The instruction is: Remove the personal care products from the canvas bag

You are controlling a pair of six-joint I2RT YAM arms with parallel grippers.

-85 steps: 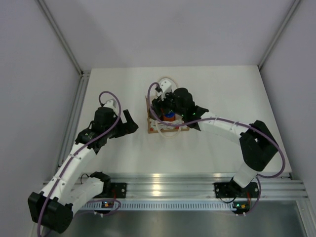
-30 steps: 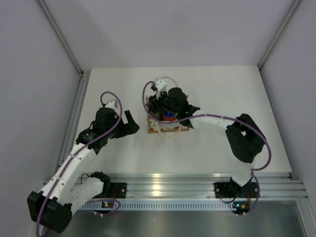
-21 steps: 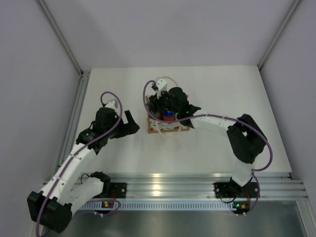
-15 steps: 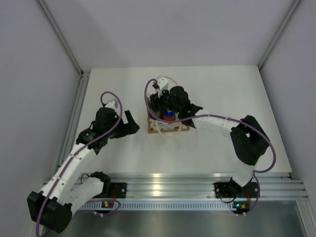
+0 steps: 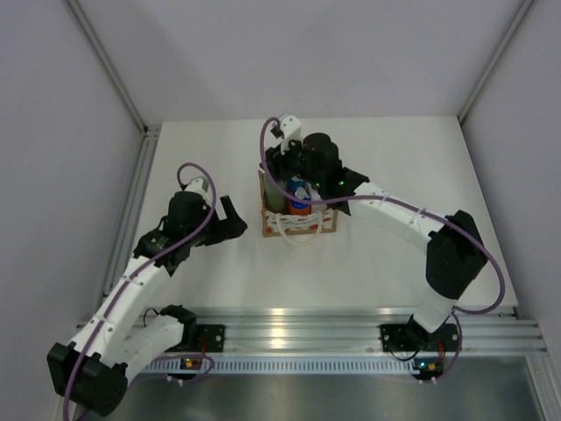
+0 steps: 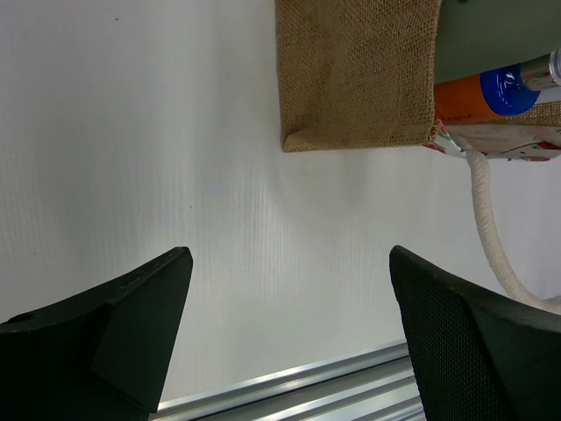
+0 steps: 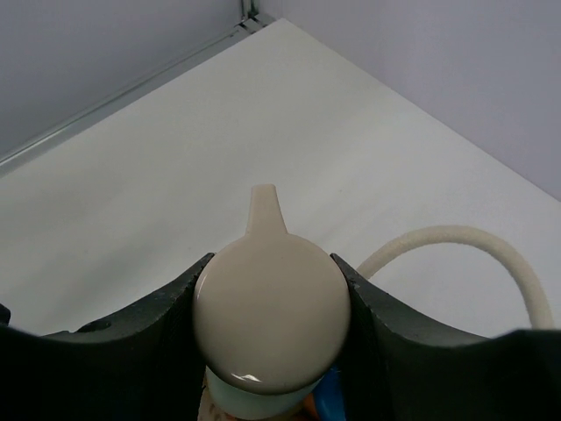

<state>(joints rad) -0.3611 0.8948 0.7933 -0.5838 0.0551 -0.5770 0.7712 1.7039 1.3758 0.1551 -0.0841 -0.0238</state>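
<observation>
The canvas bag [image 5: 263, 210] stands mid-table, brown burlap with cream rope handles; its side wall also shows in the left wrist view [image 6: 359, 74]. My right gripper [image 7: 272, 303] is shut on the beige pump top [image 7: 272, 324] of the grey-green bottle [image 6: 500, 35] and holds it above the bag's far side [image 5: 298, 165]. The orange bottle with the blue cap [image 5: 299, 198] stands in the bag and pokes out in the left wrist view [image 6: 460, 96]. My left gripper [image 5: 230, 217] [image 6: 289, 333] is open and empty, left of the bag. The white bottle and the short blue-and-orange bottle are partly hidden.
A rope handle [image 6: 486, 228] lies on the table in front of the bag, and another loops behind it [image 7: 456, 250]. An aluminium rail [image 5: 298, 329] runs along the near edge. Grey walls close in both sides and the back.
My right gripper has risen and drawn toward the far side of the bag with the pump bottle in its grip, uncovering more of the orange bottle. The left arm has barely moved.
</observation>
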